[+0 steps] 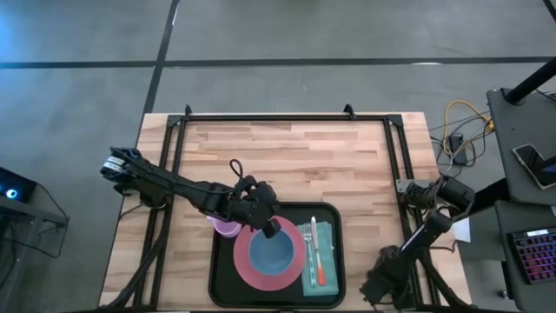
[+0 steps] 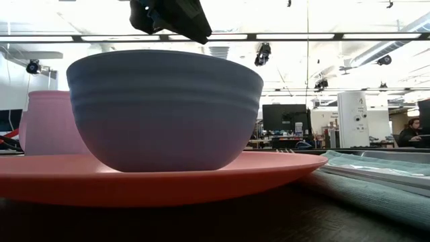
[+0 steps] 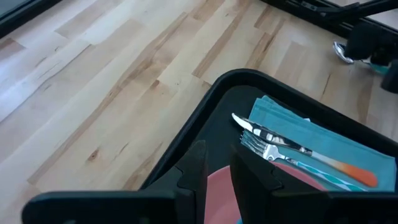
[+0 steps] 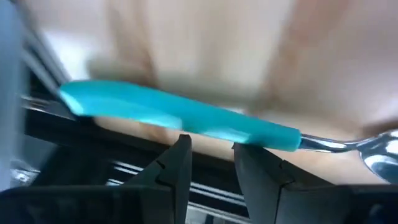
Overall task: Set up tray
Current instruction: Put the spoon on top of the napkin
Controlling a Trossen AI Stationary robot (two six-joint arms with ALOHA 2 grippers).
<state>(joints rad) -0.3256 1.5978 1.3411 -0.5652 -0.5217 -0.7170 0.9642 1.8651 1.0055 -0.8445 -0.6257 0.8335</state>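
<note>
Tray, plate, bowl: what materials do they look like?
Tray: probably matte black plastic, moulded rounded corners and low rim. Pink plate: smooth, thin-edged, likely plastic or melamine. Blue bowl: ribbed sides, dull sheen, likely the same, though glazed ceramic can't be ruled out.

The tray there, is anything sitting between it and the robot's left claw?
The pink plate and blue bowl do. The left gripper hangs right over the tray, above the edge of the pink plate that carries the blue bowl. The napkin with its cutlery lies off to the side.
</note>
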